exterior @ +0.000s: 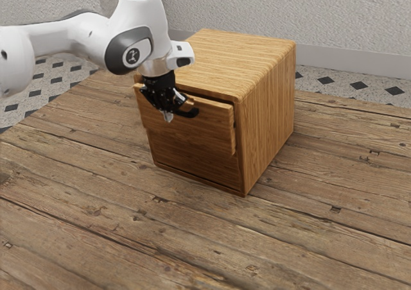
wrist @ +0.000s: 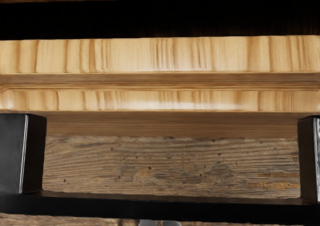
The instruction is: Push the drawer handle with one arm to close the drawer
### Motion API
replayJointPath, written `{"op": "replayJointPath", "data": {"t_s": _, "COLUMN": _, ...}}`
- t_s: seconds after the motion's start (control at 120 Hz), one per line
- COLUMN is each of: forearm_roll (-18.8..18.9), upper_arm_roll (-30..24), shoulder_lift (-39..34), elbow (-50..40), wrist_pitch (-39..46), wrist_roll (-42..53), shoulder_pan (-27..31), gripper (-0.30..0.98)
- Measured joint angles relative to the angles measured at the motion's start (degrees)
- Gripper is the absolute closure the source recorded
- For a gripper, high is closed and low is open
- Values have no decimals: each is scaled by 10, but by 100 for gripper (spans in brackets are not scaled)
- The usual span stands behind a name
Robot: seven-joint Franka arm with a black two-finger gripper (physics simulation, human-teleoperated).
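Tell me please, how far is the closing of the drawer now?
The reach looks done: the gripper is at the handle. The push seems in hand, though I cannot tell if they touch. What is left is the closing itself: the drawer stands out from the cabinet, with a dark gap behind its front.

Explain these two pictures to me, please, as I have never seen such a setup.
These are simulated pictures. The exterior view, from a camera beside the machine, shows a white robot arm ending in a black gripper. On the wooden table stands a wooden cabinet, its drawer slightly out. The wrist view, from a camera mounted near the gripper, looks down on the drawer's front and its black handle; the dark band is the gap at the cabinet. The gripper is at the handle, but I cannot tell whether it holds it.
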Motion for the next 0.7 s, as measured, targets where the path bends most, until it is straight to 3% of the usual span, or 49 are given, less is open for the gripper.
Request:
{"op": "replayJointPath", "data": {"t_s": 0.333, "forearm_roll": 13, "upper_arm_roll": -1, "shoulder_lift": 31, "elbow": 50, "wrist_pitch": -15, "wrist_roll": -1, "shoulder_pan": -1, "gripper": 79}}
{"op": "replayJointPath", "data": {"t_s": 0.433, "forearm_roll": 14, "upper_arm_roll": -12, "shoulder_lift": -85, "elbow": -66, "wrist_pitch": -29, "wrist_roll": -9, "shoulder_pan": 8, "gripper": 78}}
{"op": "replayJointPath", "data": {"t_s": 0.533, "forearm_roll": -9, "upper_arm_roll": -44, "shoulder_lift": -179, "elbow": -109, "wrist_pitch": -84, "wrist_roll": -26, "shoulder_pan": 15, "gripper": 57}}
{"op": "replayJointPath", "data": {"t_s": 0.608, "forearm_roll": -51, "upper_arm_roll": -45, "shoulder_lift": -203, "elbow": -92, "wrist_pitch": -145, "wrist_roll": -34, "shoulder_pan": 29, "gripper": 41}}
{"op": "replayJointPath", "data": {"t_s": 0.7, "forearm_roll": -74, "upper_arm_roll": -46, "shoulder_lift": -216, "elbow": -88, "wrist_pitch": -198, "wrist_roll": -41, "shoulder_pan": 35, "gripper": 26}}
